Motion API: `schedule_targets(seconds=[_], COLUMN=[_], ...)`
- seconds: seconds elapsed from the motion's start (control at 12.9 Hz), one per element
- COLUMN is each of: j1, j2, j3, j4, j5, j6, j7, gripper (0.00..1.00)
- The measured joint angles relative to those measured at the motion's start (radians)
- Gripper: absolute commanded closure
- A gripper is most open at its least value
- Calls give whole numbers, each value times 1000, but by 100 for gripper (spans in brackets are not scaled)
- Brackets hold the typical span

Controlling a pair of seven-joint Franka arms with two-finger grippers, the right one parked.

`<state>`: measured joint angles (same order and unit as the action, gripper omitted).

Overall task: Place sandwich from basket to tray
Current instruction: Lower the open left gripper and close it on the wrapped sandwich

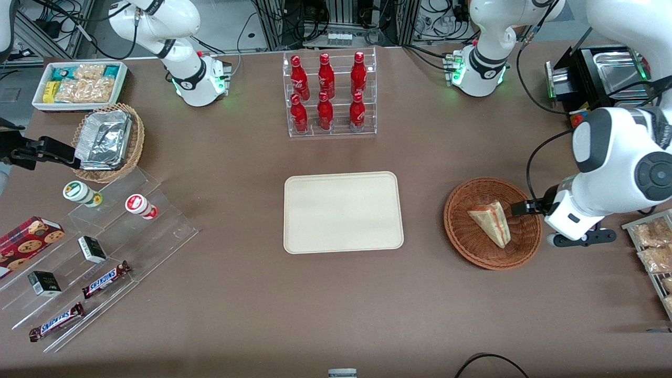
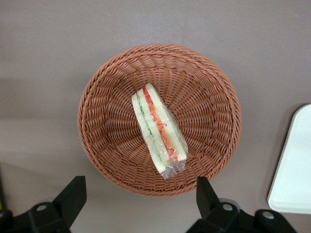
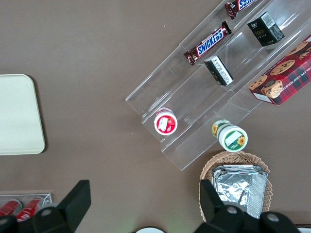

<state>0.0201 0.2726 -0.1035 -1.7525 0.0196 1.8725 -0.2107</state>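
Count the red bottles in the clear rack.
6 red bottles stand in the clear rack, farther from the front camera than the tray: three on the upper step, three on the lower. None seem hidden. The gripper hangs open above the basket.

You are looking straight down on the basket (image 2: 160, 119), which sits on the brown tabletop (image 2: 43, 58). The sandwich (image 2: 158, 128) lies inside it on the weave, its red and green filling edge turned up under clear wrap. The hand (image 2: 138, 201) hovers above the basket's rim, its two dark fingers (image 2: 72, 196) spread wide apart. A rounded corner of the tray (image 2: 294, 165) shows beside the basket, apart from it.
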Motion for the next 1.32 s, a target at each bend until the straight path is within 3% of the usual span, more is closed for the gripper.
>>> schedule_targets(seconds=[0.7,0.93,1.32], j1=[-14,-23,-24], j2=[-160,-160,-135], j3=[-12,-16,-16], j4=[-367,-394,-400], j5=[0,0,0], j6=[335,388,422], j7=[-361,-505,-527], gripper=[0,0,0])
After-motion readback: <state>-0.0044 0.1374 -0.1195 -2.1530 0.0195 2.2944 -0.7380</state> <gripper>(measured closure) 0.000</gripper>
